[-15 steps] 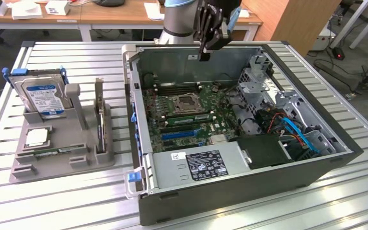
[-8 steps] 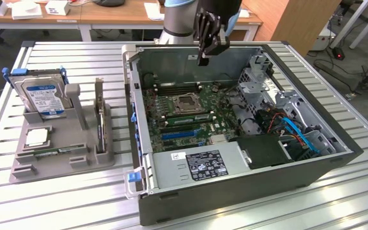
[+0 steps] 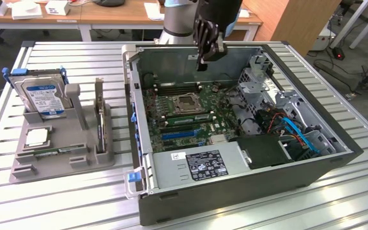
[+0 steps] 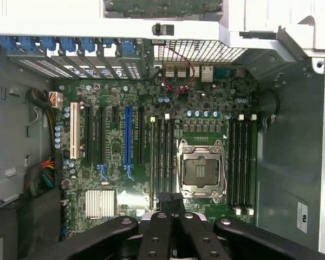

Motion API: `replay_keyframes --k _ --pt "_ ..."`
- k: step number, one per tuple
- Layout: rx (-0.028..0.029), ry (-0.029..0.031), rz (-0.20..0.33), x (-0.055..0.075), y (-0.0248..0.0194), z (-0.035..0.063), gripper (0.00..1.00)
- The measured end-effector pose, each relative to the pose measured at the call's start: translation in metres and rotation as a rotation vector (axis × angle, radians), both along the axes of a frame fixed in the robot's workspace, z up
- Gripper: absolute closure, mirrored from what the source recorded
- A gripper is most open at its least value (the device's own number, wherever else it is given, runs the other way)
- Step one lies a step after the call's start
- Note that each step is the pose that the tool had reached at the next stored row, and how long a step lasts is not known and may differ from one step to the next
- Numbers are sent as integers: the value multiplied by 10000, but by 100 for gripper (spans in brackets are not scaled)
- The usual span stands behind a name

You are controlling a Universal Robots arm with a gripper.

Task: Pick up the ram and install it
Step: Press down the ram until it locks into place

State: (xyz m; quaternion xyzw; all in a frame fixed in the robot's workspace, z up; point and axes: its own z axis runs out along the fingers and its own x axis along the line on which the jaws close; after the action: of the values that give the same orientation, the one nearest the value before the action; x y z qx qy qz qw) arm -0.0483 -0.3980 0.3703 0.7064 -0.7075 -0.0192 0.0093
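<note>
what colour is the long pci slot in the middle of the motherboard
Blue slot, clearest in the wrist view.

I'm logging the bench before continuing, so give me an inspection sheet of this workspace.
Surface: slatted metal table, bearing open computer case and grey holder.
Job's things: ram lies flat in the holder; another green stick sits slotted beside the processor socket.
Clutter: hard drive, expansion card, processor chip in holder.
End effector: shut, nothing seen in it, above the case.
Cables: blue and red cables inside case.
Surroundings: wooden desks behind.
</note>
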Motion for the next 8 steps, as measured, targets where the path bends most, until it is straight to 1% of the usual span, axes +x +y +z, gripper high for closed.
replay_keyframes --k 8 --pt "0 -2 0 -2 0 -146 91"
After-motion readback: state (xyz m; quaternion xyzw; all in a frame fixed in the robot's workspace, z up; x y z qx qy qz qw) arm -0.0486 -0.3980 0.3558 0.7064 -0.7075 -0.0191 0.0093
